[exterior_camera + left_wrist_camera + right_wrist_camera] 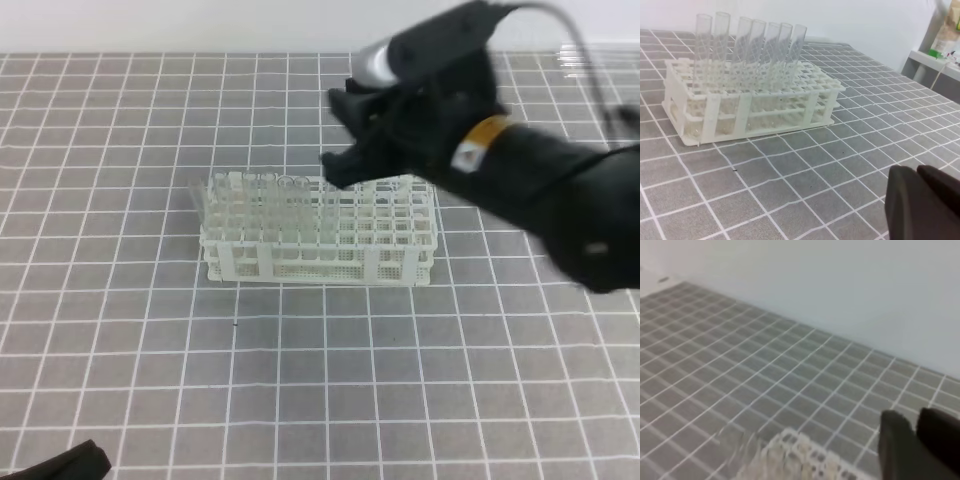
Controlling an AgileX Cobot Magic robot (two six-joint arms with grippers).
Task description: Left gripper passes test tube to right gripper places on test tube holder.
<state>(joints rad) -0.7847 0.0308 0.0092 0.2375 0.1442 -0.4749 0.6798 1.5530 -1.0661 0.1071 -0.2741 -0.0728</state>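
From the exterior high view, the right gripper (345, 130) hung just above the back edge of the test tube holder (320, 250), fingers pointing left and a bit down. It was blurred, so I couldn't tell how wide the jaws stood or whether anything was pinched between them. My guess is it sat there because that's where you'd drop a tube into a free hole — the right half of the rack looked unfilled. The tubes (265, 195) already in the rack stood in the left part, upright, open ends up. Only a dark sliver of the left gripper (70, 462) poked in at the bottom left corner, well apart from the rack.

The left wrist view gave the cleanest look: seven or so clear tubes (752, 50) lined up along one row of the holder (740, 107), long axes near vertical, leaning slightly, rounded ends down in the lattice. The left gripper (917, 200) had its fingers pressed together on nothing — parked, as I read it, because its part was done.

The right wrist view was blurry — just the tiled mat (765, 375), a corner of the holder (800, 457) and the dark fingers (900, 440). I couldn't single out the task's own tube anywhere; probably it was one of those in the rack.
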